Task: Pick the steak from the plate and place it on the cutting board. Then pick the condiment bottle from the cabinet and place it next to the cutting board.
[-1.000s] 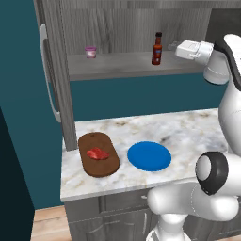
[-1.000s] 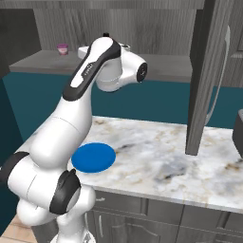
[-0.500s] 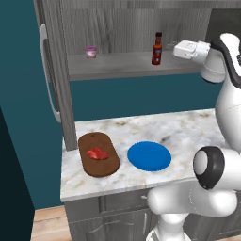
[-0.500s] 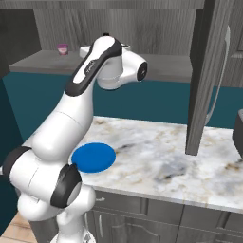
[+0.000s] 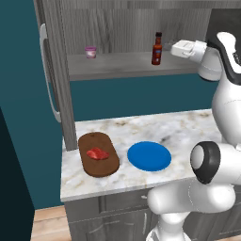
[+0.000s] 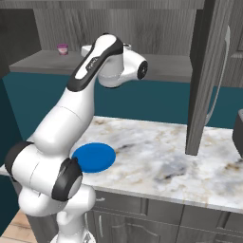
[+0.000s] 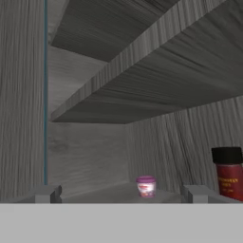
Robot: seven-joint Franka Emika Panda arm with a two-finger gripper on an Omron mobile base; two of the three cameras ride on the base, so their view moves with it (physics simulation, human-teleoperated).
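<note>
Red steak (image 5: 97, 153) already lies on the cutting board (image 5: 98, 154), beside the blue plate (image 5: 149, 156). At shelf height in the cabinet (image 5: 117, 62), the hand (image 5: 181, 48) stands wide and empty, with the upright condiment bottle (image 5: 156, 49) just beside it, toward the pink-lidded cup (image 5: 91, 52).

The condiment bottle (image 7: 229, 173) stands near the middle of the cabinet (image 7: 156, 71) shelf. A pink-lidded cup (image 7: 146, 186) sits farther back, between the spread fingertips (image 7: 46, 194).
</note>
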